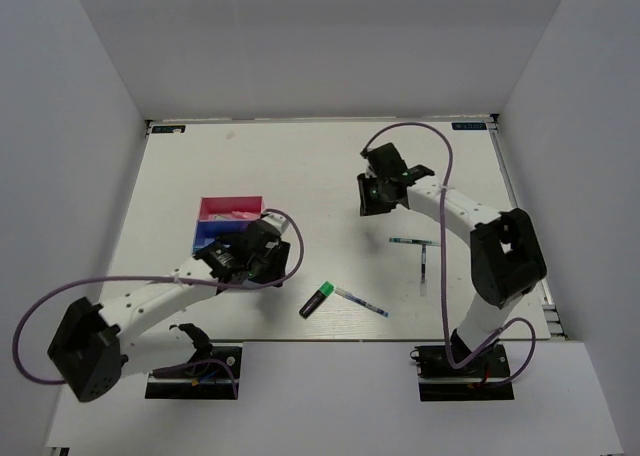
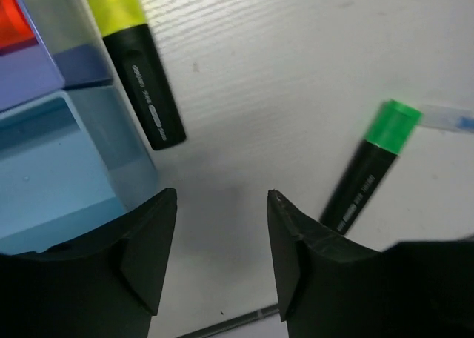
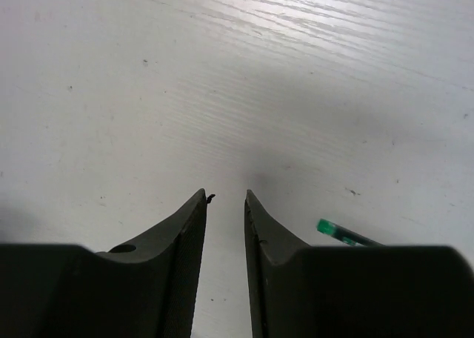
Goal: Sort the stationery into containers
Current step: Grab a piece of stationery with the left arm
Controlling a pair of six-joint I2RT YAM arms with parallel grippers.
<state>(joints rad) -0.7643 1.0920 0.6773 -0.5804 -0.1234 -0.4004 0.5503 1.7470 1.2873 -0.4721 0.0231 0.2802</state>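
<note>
1. Now the left gripper (image 2: 221, 204) is wide open and empty, close by the light blue plastic tray (image 2: 127, 156). It might bump the wall.
2. The black highlighter with a yellow cap (image 2: 142, 75) lies on the white bench (image 2: 296, 49) beside that tray and might roll.
3. The black highlighter with a green cap (image 2: 366, 173) lies right by a thin blue-white pen (image 1: 362, 302); grabbing one might drag the other.
4. The right gripper (image 3: 226, 199) is open a crack and empty.
</note>
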